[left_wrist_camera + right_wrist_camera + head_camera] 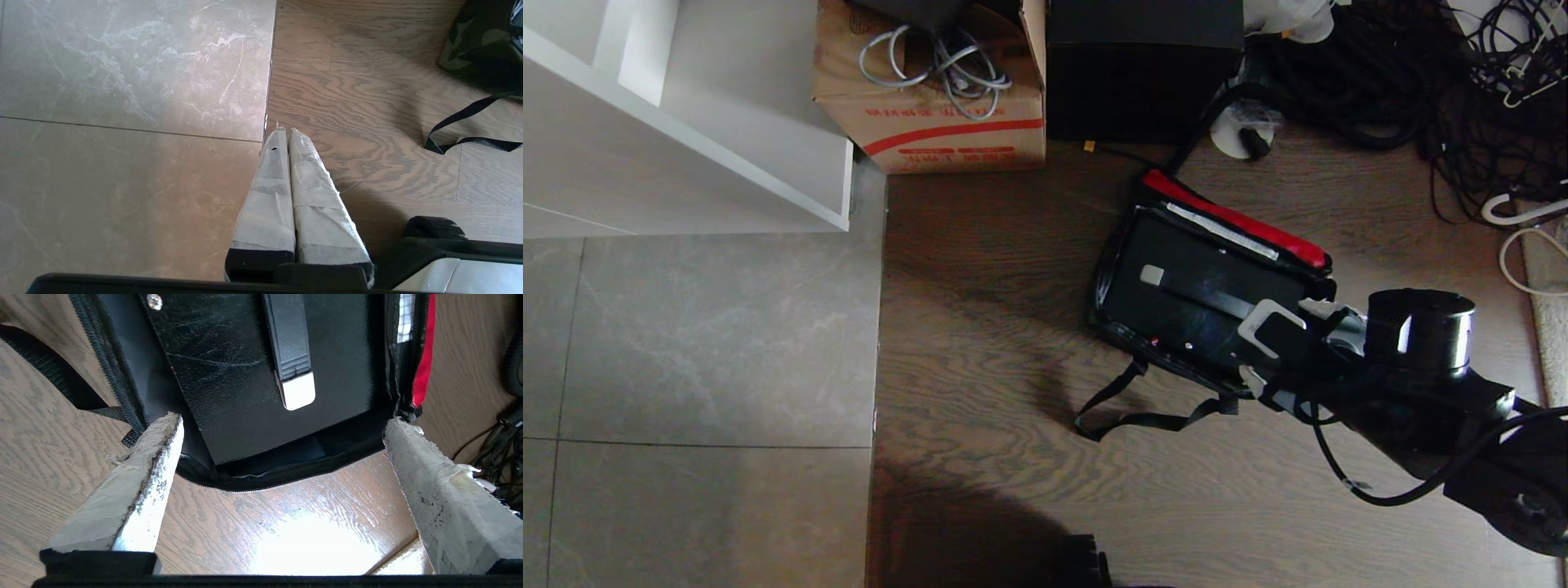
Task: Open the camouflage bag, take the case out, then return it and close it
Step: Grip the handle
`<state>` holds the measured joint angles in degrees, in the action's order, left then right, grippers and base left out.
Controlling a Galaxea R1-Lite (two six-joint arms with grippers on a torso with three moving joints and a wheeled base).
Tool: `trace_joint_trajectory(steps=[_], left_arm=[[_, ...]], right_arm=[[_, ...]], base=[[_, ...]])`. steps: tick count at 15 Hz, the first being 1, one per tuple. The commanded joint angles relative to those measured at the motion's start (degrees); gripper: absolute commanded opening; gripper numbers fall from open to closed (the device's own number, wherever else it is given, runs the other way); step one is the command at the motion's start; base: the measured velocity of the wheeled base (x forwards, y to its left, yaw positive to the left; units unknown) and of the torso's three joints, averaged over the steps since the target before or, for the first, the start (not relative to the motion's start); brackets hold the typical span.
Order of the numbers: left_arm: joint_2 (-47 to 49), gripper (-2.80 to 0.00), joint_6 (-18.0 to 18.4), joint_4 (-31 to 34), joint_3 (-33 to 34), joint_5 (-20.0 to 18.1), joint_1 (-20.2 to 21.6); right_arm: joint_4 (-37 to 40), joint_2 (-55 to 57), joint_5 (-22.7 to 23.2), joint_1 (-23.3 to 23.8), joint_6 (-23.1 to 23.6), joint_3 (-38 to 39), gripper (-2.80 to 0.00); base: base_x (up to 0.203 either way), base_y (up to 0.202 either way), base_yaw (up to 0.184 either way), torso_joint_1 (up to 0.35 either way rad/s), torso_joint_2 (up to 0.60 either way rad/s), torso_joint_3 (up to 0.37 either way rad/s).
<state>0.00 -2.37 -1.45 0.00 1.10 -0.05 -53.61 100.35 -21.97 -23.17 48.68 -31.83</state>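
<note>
Two spread fingers of the right gripper (282,437) straddle the flat black rigid case (261,375); likely stiff, best gripped by its edges.

The case (253,371) looks like glossy, scuffed black leatherette with a shiny metal handle mount (297,391). The floor (286,531) is grained wood. The fingers (139,490) carry rough, frayed tape.

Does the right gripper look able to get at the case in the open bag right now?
Probably yes. The right gripper is open at the near end of the camouflage bag, which lies unzipped, with the case exposed and nothing between them.
</note>
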Motion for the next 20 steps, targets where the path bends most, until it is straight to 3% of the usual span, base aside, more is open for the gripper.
trace_joint_trajectory(steps=[1,10,15,17,18,20], left_arm=[[0.0,-2.8,0.0,0.0,0.5,0.0,0.0],[0.0,-2.8,0.0,0.0,0.4,0.0,0.0],[0.0,-2.8,-0.1,0.0,0.4,0.0,0.0],[0.0,-2.8,-0.1,0.0,0.5,0.0,0.0],[0.0,-2.8,-0.1,0.0,0.4,0.0,0.0],[0.0,-2.8,0.0,0.0,0.5,0.0,0.0]], right_arm=[[-0.4,-0.2,-0.1,0.0,0.2,0.0,0.0],[-0.9,1.8,-0.6,-0.8,0.3,-0.8,0.0],[-3.4,7.7,-12.9,-4.4,-0.2,-6.0,0.0],[-4.3,10.3,-18.3,-6.8,-2.4,-9.2,0.0],[-4.5,11.1,-20.0,-7.4,-2.7,-10.4,0.0],[-5.2,12.5,-19.3,-7.6,-2.4,-10.8,0.0]], base=[[0.0,0.0,0.0,0.0,0.0,0.0],[0.0,0.0,0.0,0.0,0.0,0.0],[0.0,0.0,0.0,0.0,0.0,0.0],[0.0,0.0,0.0,0.0,0.0,0.0],[0.0,0.0,0.0,0.0,0.0,0.0],[0.0,0.0,0.0,0.0,0.0,0.0]])
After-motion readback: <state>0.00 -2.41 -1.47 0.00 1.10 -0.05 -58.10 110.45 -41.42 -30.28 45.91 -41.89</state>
